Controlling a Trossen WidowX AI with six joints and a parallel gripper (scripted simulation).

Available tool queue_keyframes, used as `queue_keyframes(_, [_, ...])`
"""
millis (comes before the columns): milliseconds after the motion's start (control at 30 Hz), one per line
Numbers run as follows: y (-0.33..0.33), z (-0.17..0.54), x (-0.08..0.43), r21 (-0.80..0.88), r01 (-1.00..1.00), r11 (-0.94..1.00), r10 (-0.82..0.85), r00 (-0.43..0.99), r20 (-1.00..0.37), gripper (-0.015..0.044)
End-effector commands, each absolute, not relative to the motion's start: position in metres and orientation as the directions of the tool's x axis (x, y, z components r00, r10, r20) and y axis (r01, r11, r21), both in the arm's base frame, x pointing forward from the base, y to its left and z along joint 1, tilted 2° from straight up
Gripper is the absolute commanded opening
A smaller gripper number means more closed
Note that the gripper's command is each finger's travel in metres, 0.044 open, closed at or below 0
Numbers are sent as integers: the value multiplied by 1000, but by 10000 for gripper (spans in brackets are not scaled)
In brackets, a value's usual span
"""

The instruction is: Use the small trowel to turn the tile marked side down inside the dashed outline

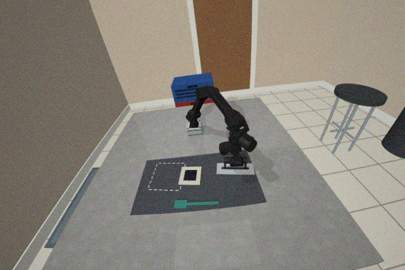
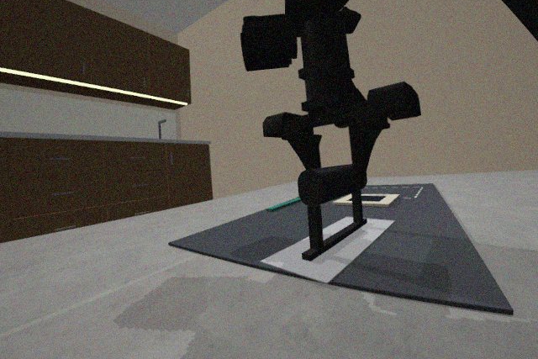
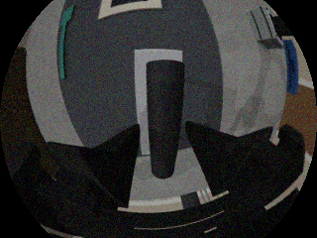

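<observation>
A cream tile (image 1: 190, 175) (image 2: 366, 199) lies with its dark marked side up on the dark mat (image 1: 228, 195) (image 2: 434, 250) (image 3: 99, 79), at the right edge of the dashed outline (image 1: 169, 163). A teal trowel (image 1: 196, 203) (image 2: 282, 205) (image 3: 63, 40) lies flat near the mat's front edge, far from the gripper. My gripper (image 1: 233, 163) (image 2: 336, 168) (image 3: 162, 126) points straight down, open, its fingers on either side of the black bar handle (image 2: 332, 183) (image 3: 164, 119) of a grey plate tool (image 1: 247, 170) (image 2: 373, 229) (image 3: 141, 66) that rests on the mat's right part.
The arm's base (image 1: 194, 128) stands behind the mat, with a blue and red box (image 1: 192, 88) behind it by the wall. A dark stool (image 1: 358, 95) and a dark object (image 1: 397, 136) stand on the tiled floor to the right. Dark cabinets (image 2: 87, 181) line one wall.
</observation>
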State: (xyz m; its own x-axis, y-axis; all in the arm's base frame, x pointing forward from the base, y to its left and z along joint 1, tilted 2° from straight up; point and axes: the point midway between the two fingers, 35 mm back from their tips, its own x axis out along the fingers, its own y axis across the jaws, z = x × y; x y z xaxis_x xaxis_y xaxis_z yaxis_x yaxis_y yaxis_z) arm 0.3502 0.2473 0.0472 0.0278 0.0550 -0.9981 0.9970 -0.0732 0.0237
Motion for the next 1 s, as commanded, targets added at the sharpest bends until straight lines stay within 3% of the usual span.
queue_keyframes(0, [247,47,350,24,998,-66,53,27,-998,270])
queue_keyframes(467, [247,47,350,24,998,-66,53,27,-998,270])
queue_keyframes(633, [243,89,347,25,999,-43,53,27,-998,270])
queue_keyframes(867, [243,92,346,25,999,-42,53,27,-998,270])
queue_keyframes(967, [244,103,348,35,998,-49,62,38,-997,300])
